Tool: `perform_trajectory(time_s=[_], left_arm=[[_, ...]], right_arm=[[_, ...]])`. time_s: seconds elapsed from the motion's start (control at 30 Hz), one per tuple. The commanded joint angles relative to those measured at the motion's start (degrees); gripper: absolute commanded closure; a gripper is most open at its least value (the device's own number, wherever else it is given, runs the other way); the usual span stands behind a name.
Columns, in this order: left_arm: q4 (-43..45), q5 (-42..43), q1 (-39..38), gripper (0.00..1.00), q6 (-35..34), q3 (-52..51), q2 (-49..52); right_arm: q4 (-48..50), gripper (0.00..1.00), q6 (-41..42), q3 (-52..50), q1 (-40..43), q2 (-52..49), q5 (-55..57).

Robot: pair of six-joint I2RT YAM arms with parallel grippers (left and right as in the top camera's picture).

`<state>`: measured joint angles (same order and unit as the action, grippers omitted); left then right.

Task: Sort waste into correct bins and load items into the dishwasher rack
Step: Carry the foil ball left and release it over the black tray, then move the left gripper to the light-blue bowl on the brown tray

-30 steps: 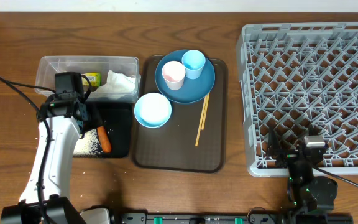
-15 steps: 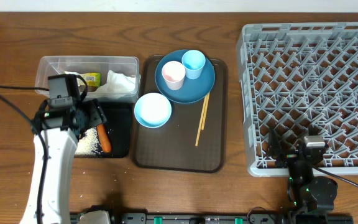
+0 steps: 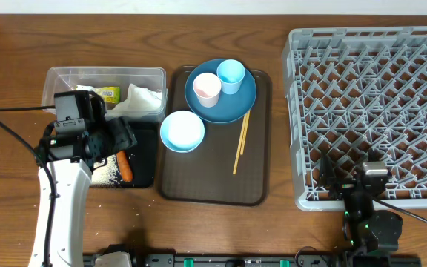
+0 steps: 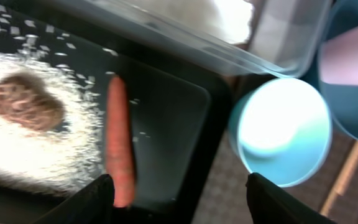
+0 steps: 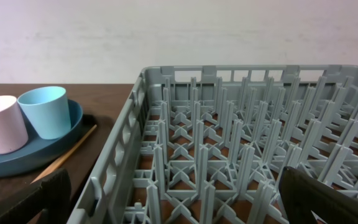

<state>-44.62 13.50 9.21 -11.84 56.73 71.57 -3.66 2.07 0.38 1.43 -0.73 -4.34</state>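
Left gripper (image 4: 182,186) jaws apart, empty, over black tray (image 4: 173,124) edge nearest bowl (image 4: 281,130); carrot (image 4: 118,140), rice (image 4: 36,149), lump (image 4: 23,102) in tray. Right gripper (image 5: 176,186) jaws apart, empty, at rack (image 5: 229,124) near edge.

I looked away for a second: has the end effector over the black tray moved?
Yes. The left end effector has swung slightly right across the black tray, toward the light blue bowl.

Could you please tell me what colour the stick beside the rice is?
Orange; the carrot stick shows best in the left wrist view.
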Motion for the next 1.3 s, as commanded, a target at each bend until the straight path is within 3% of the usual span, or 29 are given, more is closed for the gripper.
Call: perform_trajectory(time_s=[0.0, 0.17, 0.43, 0.93, 1.13, 1.27], left_arm=[[-0.1, 4.1, 0.2, 0.37, 0.1, 1.4, -0.3], [-0.2, 7.1, -2.2, 0.48, 0.1, 1.3, 0.3], [1.2, 4.2, -10.9, 0.48, -3.3, 1.1, 4.0], [14.2, -0.5, -28.0, 0.49, -3.3, 1.1, 20.1], [14.6, -0.3, -32.0, 0.54, -3.3, 1.1, 24.1], [14.5, 4.4, -34.3, 0.57, -3.3, 1.3, 22.9]], right_arm=[[-0.2, 0.01, -0.9, -0.1, 0.0, 0.1, -0.2], [-0.2, 0.01, -0.9, -0.1, 0.0, 0.1, -0.2], [-0.2, 0.01, -0.9, -0.1, 0.0, 0.0, -0.2], [-0.2, 0.01, -0.9, -0.1, 0.0, 0.0, -0.2], [-0.2, 0.01, -0.9, -0.1, 0.0, 0.0, -0.2], [-0.2, 0.01, -0.9, -0.1, 0.0, 0.0, -0.2]])
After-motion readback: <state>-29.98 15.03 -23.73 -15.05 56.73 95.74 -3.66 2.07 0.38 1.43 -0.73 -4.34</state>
